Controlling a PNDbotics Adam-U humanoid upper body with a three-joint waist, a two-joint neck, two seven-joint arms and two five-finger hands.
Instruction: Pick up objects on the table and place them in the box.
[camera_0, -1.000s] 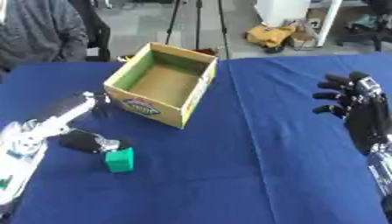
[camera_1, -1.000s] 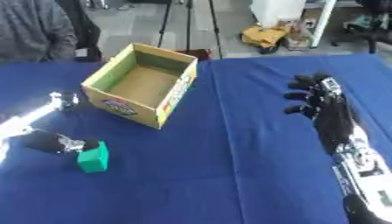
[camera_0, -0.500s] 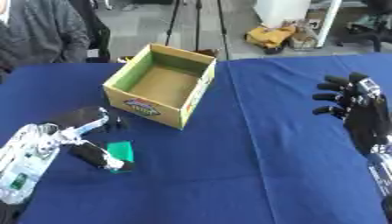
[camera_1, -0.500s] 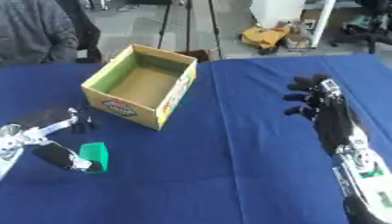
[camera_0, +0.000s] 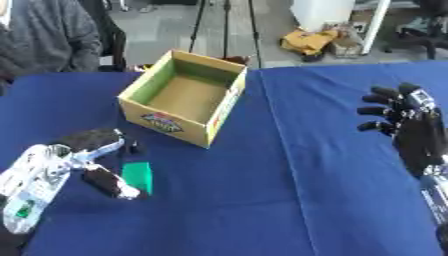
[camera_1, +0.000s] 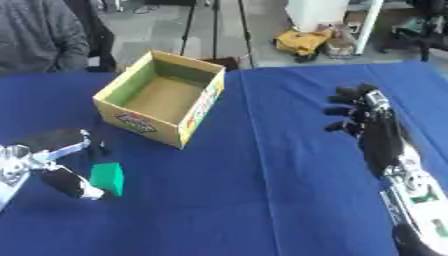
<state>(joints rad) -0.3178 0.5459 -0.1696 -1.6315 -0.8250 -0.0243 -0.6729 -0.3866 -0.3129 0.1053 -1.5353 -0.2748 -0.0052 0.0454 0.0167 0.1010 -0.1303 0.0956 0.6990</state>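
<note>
A small green block (camera_0: 137, 176) lies on the blue table, in front of the open cardboard box (camera_0: 184, 95), which is empty inside. My left hand (camera_0: 89, 160) is at the block's left side, open, with fingers spread past its far side and the thumb (camera_0: 109, 183) reaching along its near side. I cannot tell whether the hand touches the block. My right hand (camera_0: 403, 123) hovers open at the right, fingers pointing toward the middle of the table, holding nothing.
A person in a grey top (camera_0: 48, 37) sits at the far left edge of the table. Behind the table are tripod legs (camera_0: 213, 20) and a yellow object (camera_0: 311, 40) on the floor. Blue cloth (camera_0: 289, 190) covers the table.
My left hand has come nearer to the green block and its fingers now spread around it. The block stays where it was. The right hand has hardly moved.
</note>
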